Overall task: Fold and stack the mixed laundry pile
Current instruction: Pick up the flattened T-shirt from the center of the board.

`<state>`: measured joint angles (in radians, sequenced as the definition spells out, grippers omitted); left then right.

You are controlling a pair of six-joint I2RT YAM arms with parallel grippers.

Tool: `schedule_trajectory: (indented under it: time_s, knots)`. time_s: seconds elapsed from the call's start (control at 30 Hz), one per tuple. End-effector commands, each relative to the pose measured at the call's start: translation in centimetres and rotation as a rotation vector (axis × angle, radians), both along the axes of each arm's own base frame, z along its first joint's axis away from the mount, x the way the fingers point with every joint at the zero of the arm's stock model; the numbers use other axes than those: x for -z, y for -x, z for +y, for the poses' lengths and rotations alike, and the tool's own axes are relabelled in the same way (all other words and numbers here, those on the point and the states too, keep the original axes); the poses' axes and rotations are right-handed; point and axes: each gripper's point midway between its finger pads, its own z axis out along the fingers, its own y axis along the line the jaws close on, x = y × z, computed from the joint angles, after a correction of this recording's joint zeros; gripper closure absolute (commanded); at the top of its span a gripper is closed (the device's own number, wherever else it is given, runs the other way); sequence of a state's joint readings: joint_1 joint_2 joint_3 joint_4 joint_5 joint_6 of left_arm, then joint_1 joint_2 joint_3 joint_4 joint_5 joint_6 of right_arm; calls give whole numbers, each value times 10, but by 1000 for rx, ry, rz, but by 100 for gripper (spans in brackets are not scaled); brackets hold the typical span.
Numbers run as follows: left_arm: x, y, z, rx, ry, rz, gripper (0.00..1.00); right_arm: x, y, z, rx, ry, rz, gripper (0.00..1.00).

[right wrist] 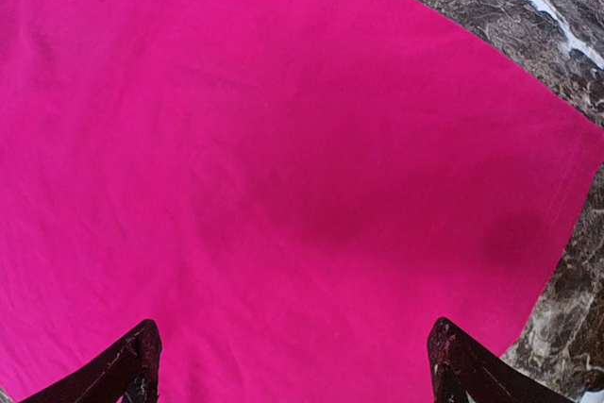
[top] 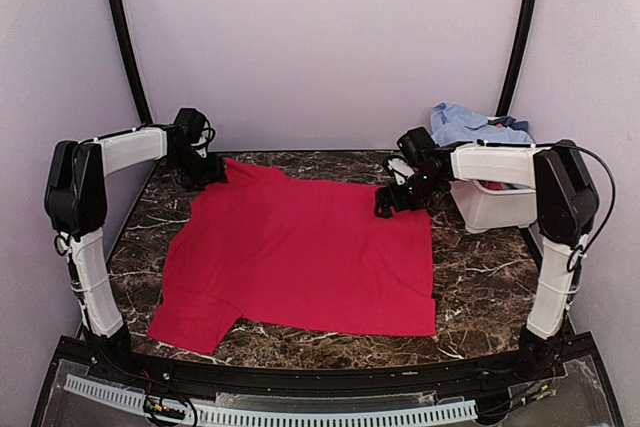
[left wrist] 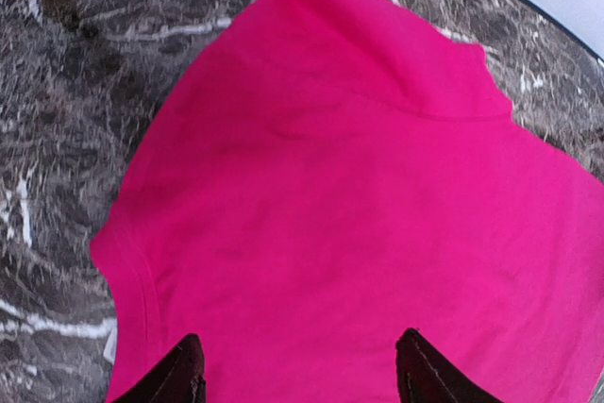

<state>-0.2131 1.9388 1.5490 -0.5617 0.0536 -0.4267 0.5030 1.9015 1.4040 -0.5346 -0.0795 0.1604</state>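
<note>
A red T-shirt (top: 300, 252) lies spread flat on the marble table, one sleeve at the near left. My left gripper (top: 205, 169) hovers over its far left corner, open, with only pink-red cloth (left wrist: 359, 205) showing between the dark fingertips (left wrist: 184, 370). Over the far right corner my right gripper (top: 392, 202) stands open too, its fingertips (right wrist: 132, 361) wide apart above the flat cloth (right wrist: 283, 167). The rest of the laundry pile, a light-blue shirt (top: 470, 122) over a darker blue piece, sits in the tub at the back right.
A white plastic tub (top: 495, 205) stands at the far right of the table, right behind the right arm. Dark marble table (top: 490, 287) shows around the shirt. Black frame poles rise at the back corners.
</note>
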Motion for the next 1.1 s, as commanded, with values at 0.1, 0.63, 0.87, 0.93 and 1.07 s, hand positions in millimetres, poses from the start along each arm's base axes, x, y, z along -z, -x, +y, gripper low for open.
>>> schedule_trajectory:
  time_s: [0.1,0.63,0.87,0.93,1.07]
  knots:
    - [36,-20,17,-21,-33,48,35,9,-39,6,-26,-2,-48,5]
    - [72,15,92,-236,-65,184,41,36,-92,28,-77,6,-58,7]
    - [10,-23,85,-132,11,-13,35,-9,-100,28,-123,-16,-138,7]
    - [-17,-45,72,-67,69,-121,30,-26,-99,22,-123,-38,-170,7]
    - [-48,-87,55,24,132,-235,26,-47,-106,-6,-90,-51,-199,11]
